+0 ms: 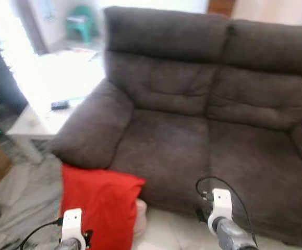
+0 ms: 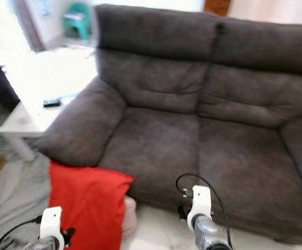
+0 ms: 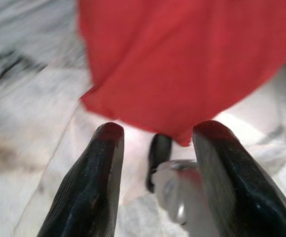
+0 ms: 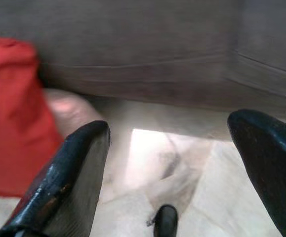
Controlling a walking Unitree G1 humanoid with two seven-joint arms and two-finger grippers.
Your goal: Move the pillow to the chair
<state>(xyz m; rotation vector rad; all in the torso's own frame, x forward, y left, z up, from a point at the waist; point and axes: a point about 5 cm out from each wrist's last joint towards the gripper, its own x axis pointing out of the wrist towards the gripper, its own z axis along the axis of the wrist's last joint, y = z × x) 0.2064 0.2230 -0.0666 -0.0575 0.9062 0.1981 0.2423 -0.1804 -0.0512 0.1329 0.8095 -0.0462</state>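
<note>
At the far left stands a low white worktop [image 1: 38, 122] with a small dark flat object [image 1: 60, 104] lying on it, and beyond it, near the bright doorway, a teal plastic stool [image 1: 81, 25]. Next comes the soft red fabric pillow [image 1: 101, 205], which rests on the pale marbled floor [image 4: 172, 163] leaning against the front of the dark grey upholstered two-seat sofa [image 1: 203, 120], just below its left armrest. The left pincer [image 3: 157, 148] hangs just beside the pillow's lower corner, its two black fingers [image 3: 96, 187] well spread and holding nothing. Further right, the right pincer [image 4: 167, 148] is low before the sofa front, its jaws wide apart and empty, with the pillow off to one side. I judge the task barely begun: the pillow is not yet gripped, and grasping, lifting and carrying it to a chair all remain. No container with contents can be made out.
</note>
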